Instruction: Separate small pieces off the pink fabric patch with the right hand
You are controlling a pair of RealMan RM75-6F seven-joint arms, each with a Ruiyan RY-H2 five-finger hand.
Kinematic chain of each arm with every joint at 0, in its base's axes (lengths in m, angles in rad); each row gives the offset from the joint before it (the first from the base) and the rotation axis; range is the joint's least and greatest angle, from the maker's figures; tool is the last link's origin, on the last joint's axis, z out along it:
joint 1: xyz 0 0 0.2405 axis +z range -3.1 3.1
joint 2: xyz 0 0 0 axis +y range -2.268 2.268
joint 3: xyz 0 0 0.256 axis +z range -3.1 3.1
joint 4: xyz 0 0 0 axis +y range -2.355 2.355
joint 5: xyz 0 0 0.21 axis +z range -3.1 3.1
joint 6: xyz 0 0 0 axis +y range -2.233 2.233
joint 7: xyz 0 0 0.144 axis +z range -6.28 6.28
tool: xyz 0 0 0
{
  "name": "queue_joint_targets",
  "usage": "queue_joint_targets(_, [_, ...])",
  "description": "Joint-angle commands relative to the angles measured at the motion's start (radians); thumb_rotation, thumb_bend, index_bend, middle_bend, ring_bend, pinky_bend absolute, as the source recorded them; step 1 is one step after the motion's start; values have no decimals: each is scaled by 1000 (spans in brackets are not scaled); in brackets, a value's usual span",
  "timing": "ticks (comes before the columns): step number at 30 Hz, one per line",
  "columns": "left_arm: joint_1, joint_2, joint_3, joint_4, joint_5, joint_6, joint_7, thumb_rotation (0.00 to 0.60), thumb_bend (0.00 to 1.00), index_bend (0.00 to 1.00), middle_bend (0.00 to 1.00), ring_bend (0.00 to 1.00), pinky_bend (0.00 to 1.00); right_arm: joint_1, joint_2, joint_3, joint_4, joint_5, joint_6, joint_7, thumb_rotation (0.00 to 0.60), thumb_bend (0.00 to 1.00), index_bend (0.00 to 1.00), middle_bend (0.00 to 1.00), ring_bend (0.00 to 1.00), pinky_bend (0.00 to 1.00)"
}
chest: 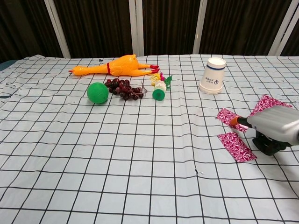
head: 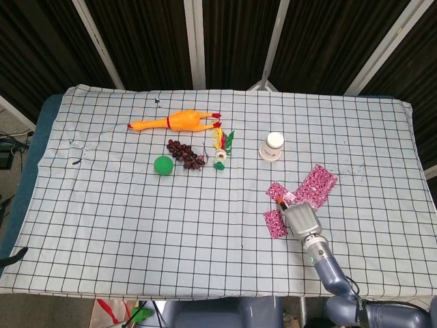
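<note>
Nearest on the right side of the checked tablecloth, the right hand reaches in low, its grey back turned up so the fingers are hidden from above. From the chest view an orange fingertip presses on, or pinches, a small strip of pink fabric; I cannot tell which, nor how far the other fingers are spread. Just left of the hand, and nearer, lies a separated piece flat on the cloth. Beyond and to the right of the hand sits the pink fabric patch itself; whether the strip at the fingertip has come fully away from it is hard to say, since the hand covers the join.

To do this step well, I would judge the fingertip should keep firm downward pressure and draw the strip leftward, clear of the patch, setting it well apart from the piece already lying there so the two do not overlap.

Farther back, a white paper cup stands upside down, so nothing can be seen inside it. Left of it lie a small bottle with colourful bits, dark grapes, a green ball, and, farthest, a rubber chicken.

The left hand does not show.
</note>
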Motion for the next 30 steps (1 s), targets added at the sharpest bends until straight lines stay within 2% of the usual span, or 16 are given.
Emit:
queue_joint_targets(1, [-1, 0, -1, 0, -2, -1, 0, 600, 205, 108, 21, 53, 62, 29, -21, 23, 5, 37, -7, -30, 600, 684, 143, 825, 811, 530])
queue_joint_targets(10, [-4, 1, -2, 2, -6, -7, -2, 600, 205, 108, 21, 53, 63, 101, -56, 67, 4, 143, -2, -106, 600, 684, 145, 825, 811, 530])
queue_joint_targets(19, [-4, 3, 0, 2, -5, -8, -5, 600, 205, 108, 21, 53, 62, 116, -16, 89, -59, 175, 43, -97, 600, 684, 146, 821, 807, 530])
queue_joint_targets(21, [-4, 3, 0, 2, -4, -8, -6, 600, 204, 108, 21, 53, 62, 103, 10, 84, -99, 160, 58, -75, 600, 684, 145, 757, 771, 517])
queue_joint_targets(23, [-4, 3, 1, 2, -3, -7, -6, 600, 205, 108, 21, 53, 62, 74, 53, 73, -168, 126, 79, -25, 600, 684, 139, 598, 672, 452])
queue_joint_targets(24, [-4, 3, 1, 1, -2, -8, -7, 600, 205, 108, 21, 53, 62, 59, 74, 64, -198, 109, 90, -4, 600, 682, 121, 494, 598, 394])
queue_joint_targets(26, [-3, 4, 2, 1, -1, -8, -8, 600, 205, 108, 21, 53, 62, 27, 121, 42, -260, 77, 117, 28, 600, 657, 69, 348, 480, 306])
queue_joint_targets(30, [-2, 6, 6, -2, 8, -7, -14, 600, 204, 108, 21, 53, 62, -57, 213, -19, -371, -37, 220, 84, 600, 539, 13, 187, 358, 233])
